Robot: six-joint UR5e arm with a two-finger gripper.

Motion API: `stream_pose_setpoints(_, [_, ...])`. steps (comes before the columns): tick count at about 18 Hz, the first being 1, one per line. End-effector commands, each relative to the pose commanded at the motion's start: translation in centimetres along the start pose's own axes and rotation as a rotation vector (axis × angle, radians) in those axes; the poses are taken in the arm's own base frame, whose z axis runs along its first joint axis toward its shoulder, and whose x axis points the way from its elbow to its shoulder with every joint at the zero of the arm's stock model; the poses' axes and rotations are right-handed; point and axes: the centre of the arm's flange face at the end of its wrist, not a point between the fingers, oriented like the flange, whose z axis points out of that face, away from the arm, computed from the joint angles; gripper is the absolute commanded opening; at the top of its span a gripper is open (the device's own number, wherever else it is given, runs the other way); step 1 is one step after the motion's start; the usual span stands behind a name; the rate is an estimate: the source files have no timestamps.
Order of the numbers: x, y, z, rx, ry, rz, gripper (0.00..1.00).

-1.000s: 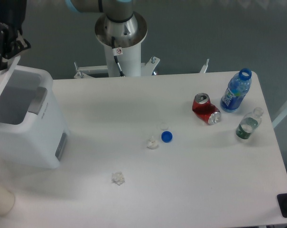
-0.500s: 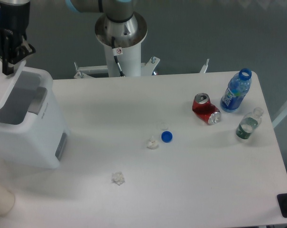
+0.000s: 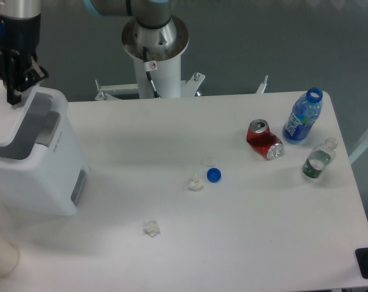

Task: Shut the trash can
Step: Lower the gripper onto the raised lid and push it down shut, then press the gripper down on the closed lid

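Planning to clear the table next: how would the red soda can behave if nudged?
The red soda can lies on its side and looks dented, so it would probably roll unevenly or skid. It seems empty, hence likely light, and could bump the blue bottle standing close by.

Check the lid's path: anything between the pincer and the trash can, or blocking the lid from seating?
Nothing visible. The pincer is right at the lid of the trash can; the lid lies nearly flat. The crushed red soda can, bottles and blue cap lie far across the table.
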Motion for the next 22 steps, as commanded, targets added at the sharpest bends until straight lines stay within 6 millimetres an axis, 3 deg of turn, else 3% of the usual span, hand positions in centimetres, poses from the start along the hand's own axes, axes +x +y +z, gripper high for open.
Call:
stream_pose_setpoints(9, [-0.8,-0.1,2.0,-0.033,0.006,-0.009,0.00])
stream_pose_setpoints(22, [-1.3,-0.2,3.3,-0.054,0.008,-0.015,0.00])
